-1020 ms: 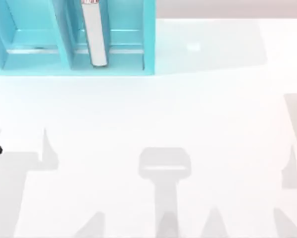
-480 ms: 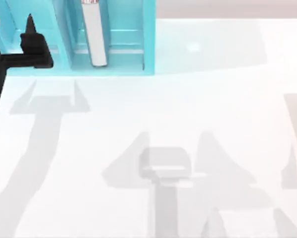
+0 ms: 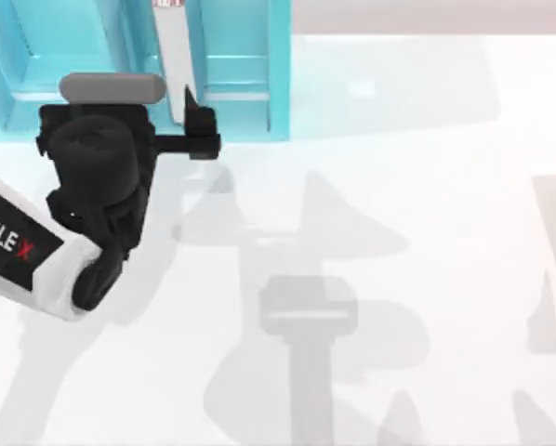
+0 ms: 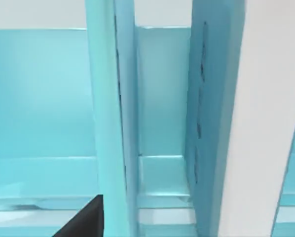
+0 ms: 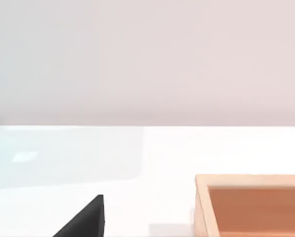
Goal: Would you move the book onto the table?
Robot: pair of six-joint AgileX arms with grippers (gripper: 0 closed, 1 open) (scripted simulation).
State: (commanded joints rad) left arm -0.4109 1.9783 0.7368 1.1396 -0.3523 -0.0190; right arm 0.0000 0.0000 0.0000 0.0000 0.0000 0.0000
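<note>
The glossy white table (image 3: pixel 399 232) runs wide and bare, with the light-blue shelf unit (image 3: pixel 278 84) at its far left. The book (image 3: pixel 176 65) stands upright in the shelf's right compartment, page edges outward, just ahead of the left gripper (image 3: pixel 166 116). I judge it stiff, fairly heavy and smooth-sided (best pinched across both covers near the outer edge). One dark finger (image 3: pixel 200 116) sits beside it; the other is probably hidden by the wrist, so I cannot tell the spread. The spine is cut off
</note>
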